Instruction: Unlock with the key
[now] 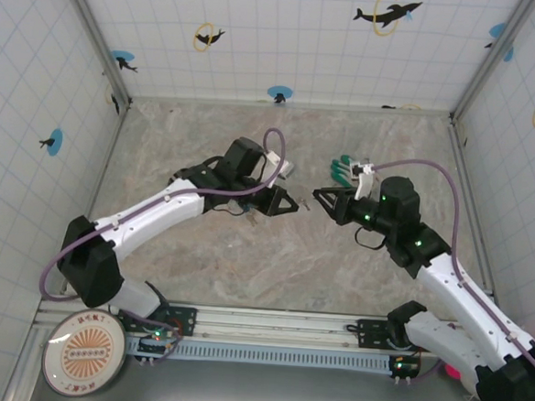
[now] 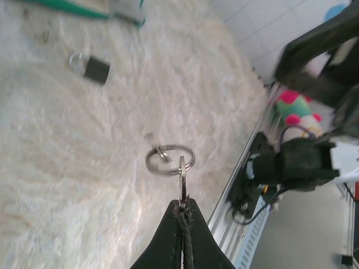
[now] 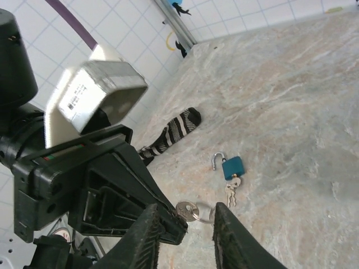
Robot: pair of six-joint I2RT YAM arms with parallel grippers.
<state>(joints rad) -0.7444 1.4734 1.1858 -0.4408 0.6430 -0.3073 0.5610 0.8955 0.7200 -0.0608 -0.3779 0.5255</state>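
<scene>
The white gridded walls (image 1: 261, 35) with dolphin stickers enclose a beige marbled tabletop (image 1: 272, 265). On it we see the white-and-black left arm (image 1: 156, 213) and right arm (image 1: 454, 287) reaching inward, so that their tips nearly meet at the centre of the table.

The left gripper (image 2: 183, 203) has its black fingers pressed together, pinching the small flat silver metal key (image 2: 182, 174). The key is seen edge-on from the left wrist and is held above the tabletop between the two grippers. A silver split ring (image 2: 148, 161) hangs from the key's free end.

The right gripper (image 3: 186, 206) has its fingers spread, one on either side of the ring in the right wrist view. We cannot tell whether they touch it.

A black-and-white striped sock (image 3: 174, 130) lies on the table to the left, beyond the left gripper. Near it is a small blue padlock (image 3: 233, 167) with its silver shackle swung open and a little bunch of keys (image 3: 230, 193) at its base.

From the left wrist we also see a small dark square item with a silver loop (image 2: 96, 69) lying flat, well apart from the held key. A blurred green object (image 2: 67, 7) sits beyond it.
</scene>
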